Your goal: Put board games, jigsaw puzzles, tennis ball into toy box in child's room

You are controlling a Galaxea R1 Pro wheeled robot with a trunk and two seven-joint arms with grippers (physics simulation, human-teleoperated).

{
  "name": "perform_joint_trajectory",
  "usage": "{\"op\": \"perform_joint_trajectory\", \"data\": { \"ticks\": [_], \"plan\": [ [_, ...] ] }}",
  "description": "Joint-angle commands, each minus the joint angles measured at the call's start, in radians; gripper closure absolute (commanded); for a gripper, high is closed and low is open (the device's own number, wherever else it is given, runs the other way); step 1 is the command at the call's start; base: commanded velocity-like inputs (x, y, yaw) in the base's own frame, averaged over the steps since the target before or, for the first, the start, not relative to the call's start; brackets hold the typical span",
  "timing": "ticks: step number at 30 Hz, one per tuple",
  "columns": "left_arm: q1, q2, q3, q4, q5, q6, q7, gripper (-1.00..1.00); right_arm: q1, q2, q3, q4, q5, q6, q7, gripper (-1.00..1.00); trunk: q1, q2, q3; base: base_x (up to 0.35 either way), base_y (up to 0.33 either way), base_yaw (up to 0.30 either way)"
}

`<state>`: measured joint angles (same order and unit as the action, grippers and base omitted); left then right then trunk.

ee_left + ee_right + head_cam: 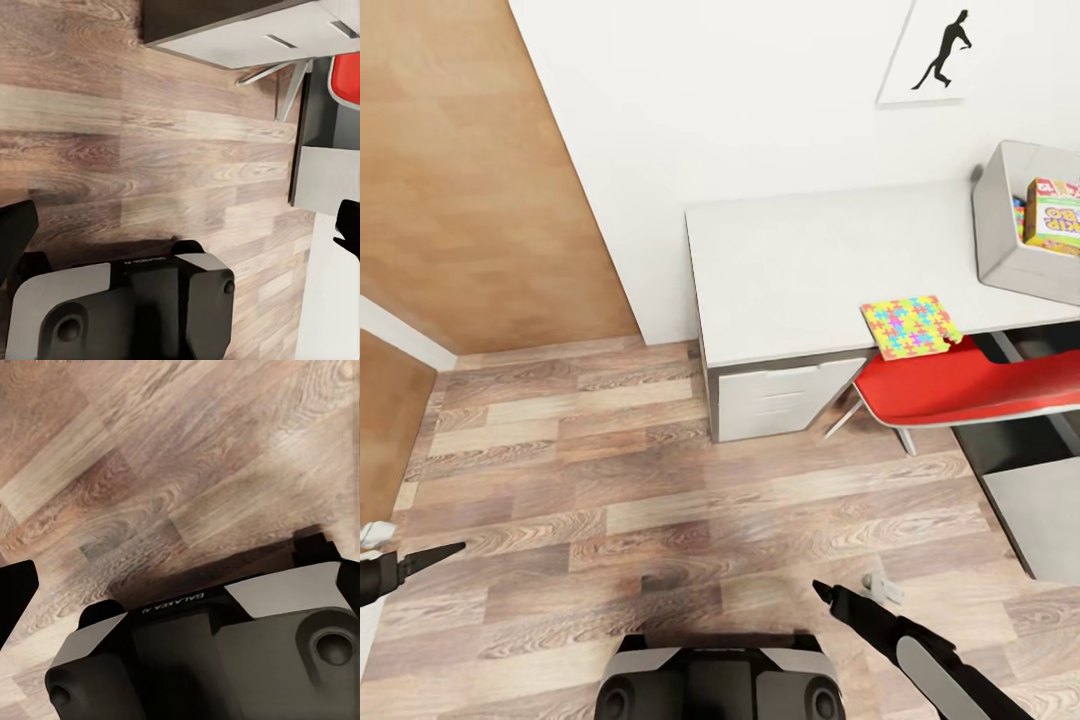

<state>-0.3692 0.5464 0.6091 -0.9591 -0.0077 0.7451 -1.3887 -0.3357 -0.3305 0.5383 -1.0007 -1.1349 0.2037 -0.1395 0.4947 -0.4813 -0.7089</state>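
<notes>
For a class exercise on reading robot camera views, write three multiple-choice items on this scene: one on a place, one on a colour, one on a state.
1. Where does the jigsaw puzzle lie?
A. on the floor
B. at the table's front edge
C. in the toy box

2. The chair seat is:
A. red
B. blue
C. green

3. The SKIP-BO game is:
A. on the floor
B. on the chair
C. inside the toy box

Answers: 1 B, it overhangs the edge above the chair; 2 A, the seat is plainly red; 3 C, grey walls surround it.
</notes>
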Motion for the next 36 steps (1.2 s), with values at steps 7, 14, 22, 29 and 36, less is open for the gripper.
{"op": "perform_joint_trajectory", "data": {
  "ticks": [7,14,22,29,36],
  "plan": [
    [-0.001,0.004,0.001,0.0,-0.001,0.013,0.041,-1.0,0.0,0.003,-0.013,0.019,-0.007,-0.004,0.023,-1.0,0.001,-0.001,0.01,0.0,0.0,-0.001],
    [-0.001,0.006,0.001,0.0,-0.001,0.015,0.084,-1.0,0.0,0.002,-0.018,0.025,-0.006,-0.004,0.036,-1.0,0.001,-0.001,0.022,0.0,0.0,0.0],
    [-0.001,0.003,-0.005,0.0,-0.002,0.014,0.119,-1.0,-0.001,0.0,-0.018,0.024,-0.006,-0.004,0.038,-1.0,0.001,-0.001,0.034,0.0,0.0,0.0],
    [-0.001,0.002,-0.006,-0.001,-0.002,0.015,0.176,-1.0,-0.002,-0.003,-0.018,0.026,-0.006,-0.002,0.04,-1.0,0.001,-0.001,0.046,0.0,0.0,0.0],
    [-0.001,0.001,-0.006,-0.002,-0.002,0.016,0.195,-1.0,-0.001,-0.004,-0.019,0.026,-0.006,-0.001,0.073,-1.0,0.001,-0.001,0.057,0.0,0.0,0.0]
  ]
}}
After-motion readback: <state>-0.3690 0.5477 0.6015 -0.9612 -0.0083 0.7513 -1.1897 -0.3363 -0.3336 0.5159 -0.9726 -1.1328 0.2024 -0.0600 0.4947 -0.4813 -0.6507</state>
